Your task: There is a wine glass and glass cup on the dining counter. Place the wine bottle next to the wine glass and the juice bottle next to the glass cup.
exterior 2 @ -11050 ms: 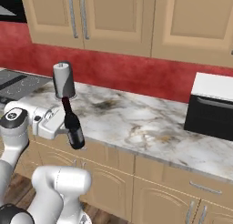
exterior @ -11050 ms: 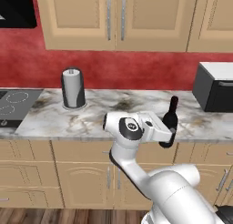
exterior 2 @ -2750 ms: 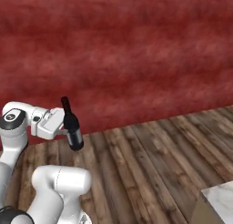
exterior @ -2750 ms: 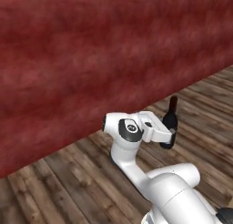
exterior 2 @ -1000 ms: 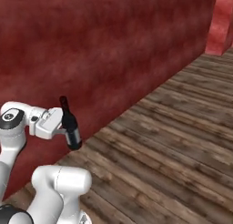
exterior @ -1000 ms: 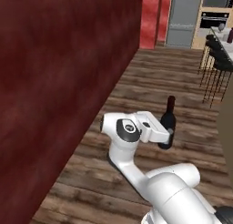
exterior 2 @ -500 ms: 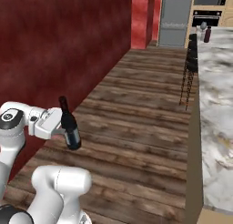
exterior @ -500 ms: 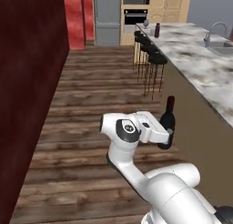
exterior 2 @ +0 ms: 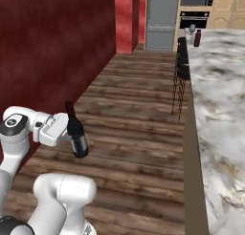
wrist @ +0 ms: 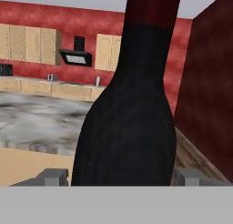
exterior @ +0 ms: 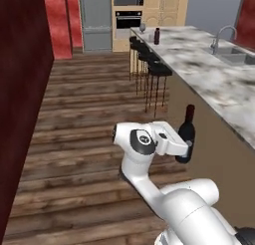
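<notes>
Fingers clamping either side of the wine bottle low on its body, bottle nearly upright, neck tipped slightly. Carrying it alongside the dining bench, above the wooden floor. Wine glass and juice bottle standing near each other at the bench's far end, past the black stools. Worth holding the bottle steady and clear of the bench edge while driving; setting down just beside the glass, not touching.
</notes>
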